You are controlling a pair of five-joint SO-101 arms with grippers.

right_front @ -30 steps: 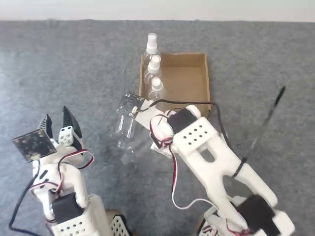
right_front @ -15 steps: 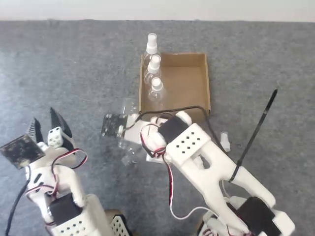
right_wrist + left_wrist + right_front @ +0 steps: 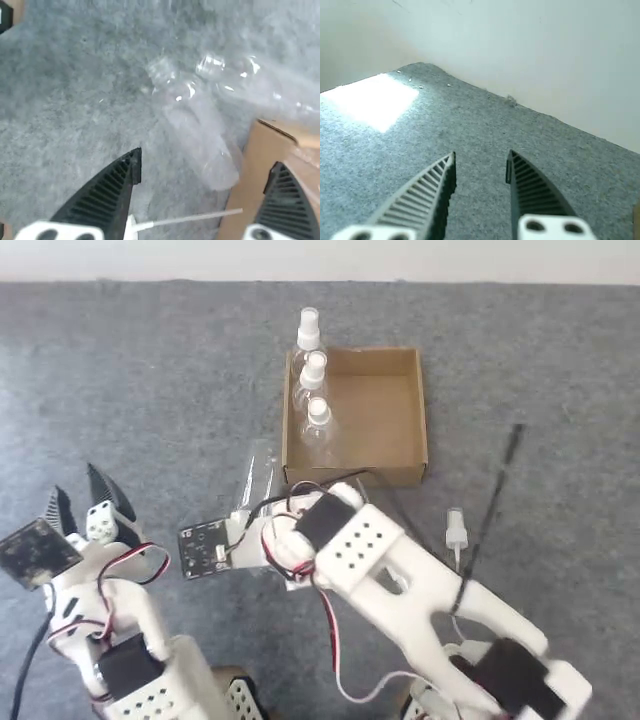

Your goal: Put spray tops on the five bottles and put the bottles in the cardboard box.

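Observation:
The cardboard box (image 3: 400,410) stands at the middle back with two spray-topped bottles (image 3: 317,428) along its left wall; a third topped bottle (image 3: 307,332) rises at its back left corner. Two clear bottles without tops (image 3: 256,476) (image 3: 196,121) lie on the carpet left of the box. A loose spray top (image 3: 456,532) lies right of the right arm (image 3: 360,545). My right gripper (image 3: 207,157) is open above the nearer lying bottle, beside the box corner (image 3: 257,155), holding nothing. At the near left my left gripper (image 3: 78,490) (image 3: 481,154) is open and empty over bare carpet.
Grey carpet (image 3: 140,380) covers the table. A thin black strip (image 3: 496,492) sticks up from the right arm. A pale wall (image 3: 530,55) stands beyond the carpet's far edge in the left wrist view.
The right arm has swung left, away from the box front to the lying bottles, uncovering the loose spray top. The left arm has drawn back to the left.

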